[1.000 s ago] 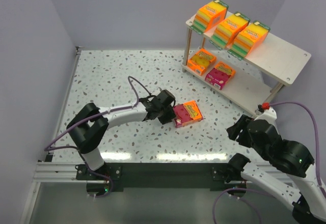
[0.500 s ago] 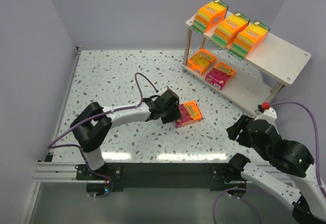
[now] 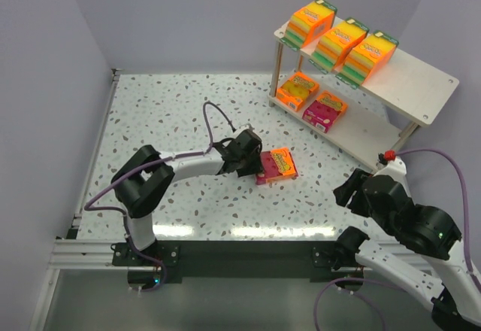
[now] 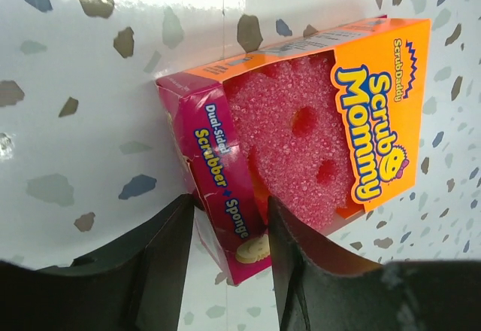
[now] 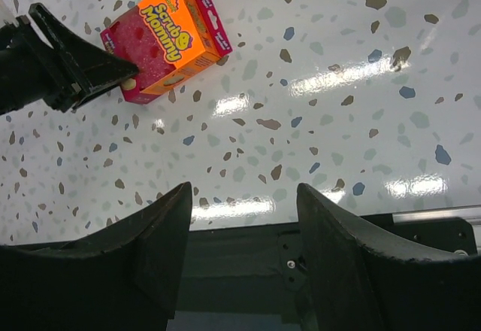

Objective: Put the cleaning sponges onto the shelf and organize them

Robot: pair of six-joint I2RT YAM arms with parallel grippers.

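- Your left gripper (image 4: 229,204) is down at the table (image 3: 165,113), at the near-left end of the loose pack (image 3: 278,164).
- Its fingers (image 4: 161,256) stand apart, with the magenta edge of that pack between them. One finger is beside the magenta side and the other lies across the pack's front. You cannot tell from these views whether they are pressing on it.
- The loose pack lies flat on the speckled table, orange labelled front up, with the pink sponge showing through the window. It is well apart from the shelf (image 3: 421,83).
- Your right gripper (image 5: 242,188) hangs over the near right part of the table, its jaws spread wide with nothing between them, well apart from the loose pack.
- On the shelf's upper board, three thick orange packs (image 3: 340,44) stand side by side in a row.
- On the lower board, a flat orange pack (image 3: 297,90) lies at the left end, with a magenta pack (image 3: 325,110) just beside it.
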